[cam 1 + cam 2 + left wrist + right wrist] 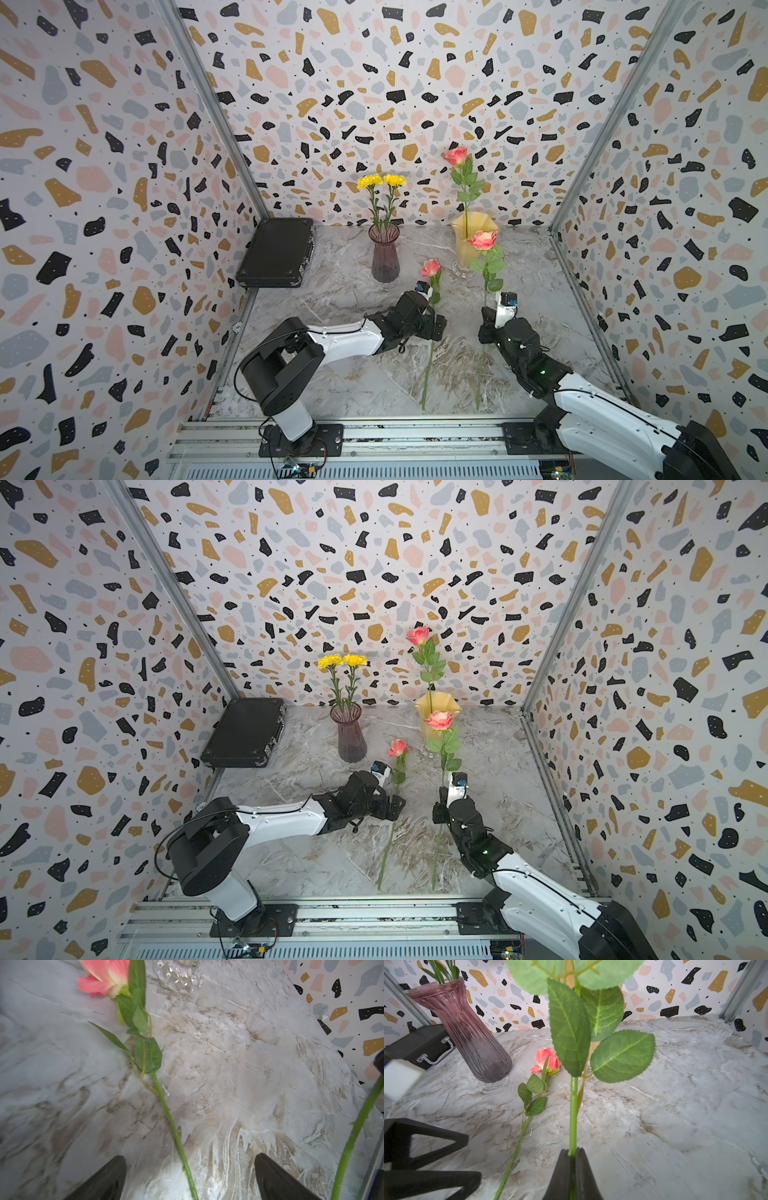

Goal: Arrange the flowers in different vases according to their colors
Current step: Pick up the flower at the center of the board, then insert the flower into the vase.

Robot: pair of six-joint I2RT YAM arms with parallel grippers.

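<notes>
**At the table's front edge: get the held rose's long tail over the vase rim**

Nearest the rail, the right gripper (573, 1152) is clamped on the stem of a pink rose (484, 241), which stands upright. Just beside it, the left gripper (190, 1157) hangs with its jaws wide astride a second rose (431, 268) lying flat on the table (353, 374). A good move would lift the held stem's foot above the yellow vase (462, 249), then lower it straight, clear of the rose (456, 156) standing inside. Farther back, the purple vase (385, 257) holds both yellow flowers (370, 181).
</notes>
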